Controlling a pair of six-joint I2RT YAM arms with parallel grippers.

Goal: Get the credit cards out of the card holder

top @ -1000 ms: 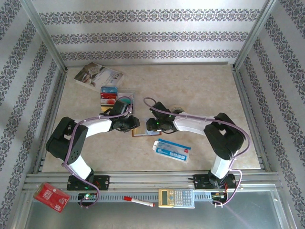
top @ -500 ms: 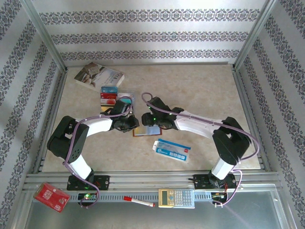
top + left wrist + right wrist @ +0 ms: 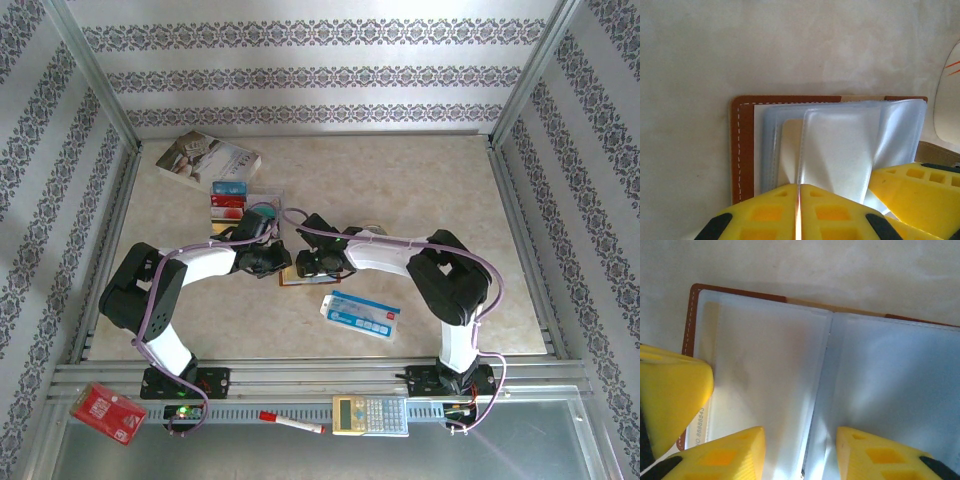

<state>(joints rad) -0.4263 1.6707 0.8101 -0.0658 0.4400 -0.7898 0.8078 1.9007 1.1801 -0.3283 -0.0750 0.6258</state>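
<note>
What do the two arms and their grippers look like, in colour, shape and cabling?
The left arm and the right arm each have white links between black joints, with a purple cable looped along them. The left gripper and the right gripper have bright yellow, wedge-shaped fingers with square recesses and black parts behind.

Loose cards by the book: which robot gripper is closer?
Left. The left gripper, at the card holder, sits diagonally beside the cards; the right gripper is beyond it, farther right.

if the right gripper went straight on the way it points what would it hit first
The card holder: its clear sleeves lie just ahead of the right gripper, though depth is unclear.
</note>
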